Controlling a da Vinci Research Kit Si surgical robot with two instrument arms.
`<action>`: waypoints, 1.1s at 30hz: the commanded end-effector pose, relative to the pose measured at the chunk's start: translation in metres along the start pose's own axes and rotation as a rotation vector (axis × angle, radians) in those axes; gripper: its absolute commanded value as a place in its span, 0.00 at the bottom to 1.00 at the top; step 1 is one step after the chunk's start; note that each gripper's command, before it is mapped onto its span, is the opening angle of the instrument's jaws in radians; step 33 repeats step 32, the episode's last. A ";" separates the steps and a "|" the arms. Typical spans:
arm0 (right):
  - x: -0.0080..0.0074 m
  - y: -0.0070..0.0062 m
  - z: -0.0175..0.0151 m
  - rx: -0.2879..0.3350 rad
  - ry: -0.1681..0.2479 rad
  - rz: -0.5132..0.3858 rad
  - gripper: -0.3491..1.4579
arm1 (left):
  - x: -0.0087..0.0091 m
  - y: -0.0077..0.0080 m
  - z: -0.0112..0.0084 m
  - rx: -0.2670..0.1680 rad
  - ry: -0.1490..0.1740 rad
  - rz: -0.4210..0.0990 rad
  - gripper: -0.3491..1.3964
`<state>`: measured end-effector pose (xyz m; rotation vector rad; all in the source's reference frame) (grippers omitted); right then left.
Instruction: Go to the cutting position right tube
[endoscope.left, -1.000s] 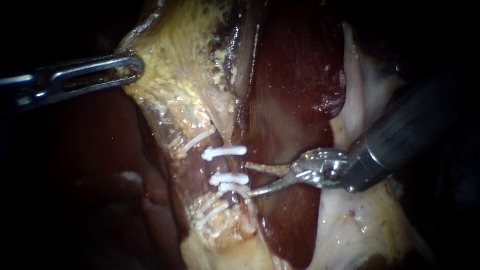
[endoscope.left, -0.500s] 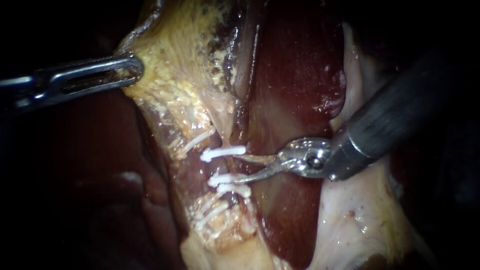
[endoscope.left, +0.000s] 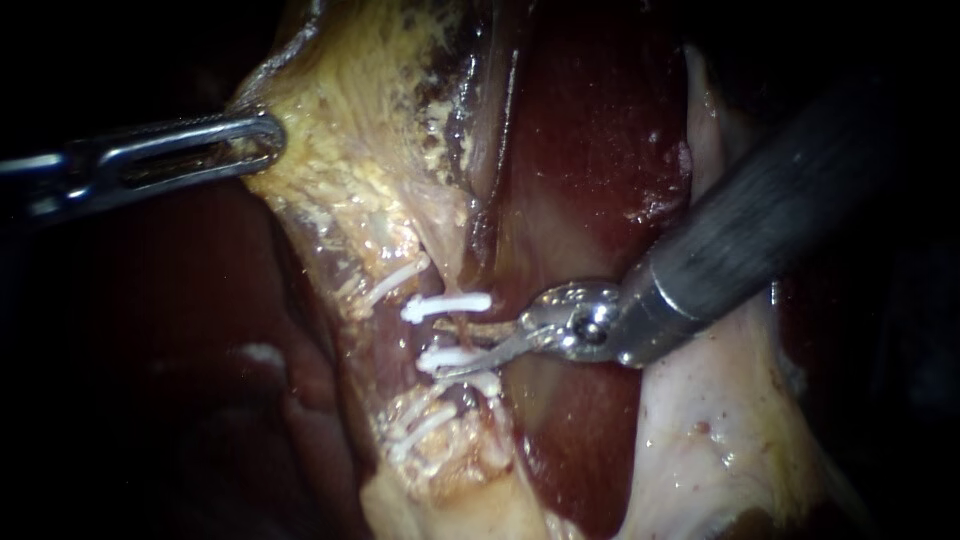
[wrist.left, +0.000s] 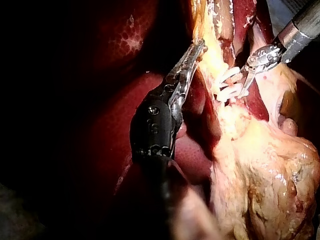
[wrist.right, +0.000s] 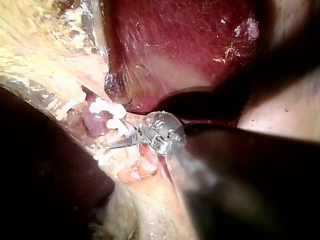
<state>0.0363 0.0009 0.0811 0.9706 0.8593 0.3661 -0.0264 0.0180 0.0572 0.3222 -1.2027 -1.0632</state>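
Observation:
The right tube (endoscope.left: 441, 333) runs down the middle of the endoscope view with a white clip (endoscope.left: 447, 305) above and two white clips (endoscope.left: 458, 358) below. My right instrument (endoscope.left: 443, 347) comes in from the upper right, and its two thin blades stand open astride the tube in the gap between those clips. In its own wrist view the right instrument (wrist.right: 112, 144) reaches in beside the clips (wrist.right: 106, 109). My left instrument (endoscope.left: 262, 135) is at the upper left, its long slotted jaws shut on the yellowish tissue (endoscope.left: 340, 150). The left wrist view shows the left instrument (wrist.left: 193, 54) holding that tissue taut.
Dark red liver (endoscope.left: 590, 130) lies behind and right of the tubes. A second tube to the left carries white clips (endoscope.left: 395, 280) above and below (endoscope.left: 418, 427). Pale tissue (endoscope.left: 700, 440) lies under the right shaft. Bulky yellowish tissue (wrist.left: 265, 170) lies beside the left instrument.
My right instrument has slid left toward the clipped tube, and its open blades now reach between the upper and lower clips. The left instrument has held still.

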 end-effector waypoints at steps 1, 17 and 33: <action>0.0002 0.0001 0.0000 -0.003 0.007 -0.003 0.90 | 0.0000 0.0000 0.0000 0.000 0.000 0.000 0.00; 0.0019 0.0006 0.0024 0.019 0.058 0.058 0.90 | 0.0002 -0.0001 0.0000 -0.001 -0.001 0.001 0.00; 0.0018 0.0007 0.0023 0.021 0.058 0.069 0.90 | 0.0002 -0.0001 0.0001 -0.001 -0.001 0.001 0.00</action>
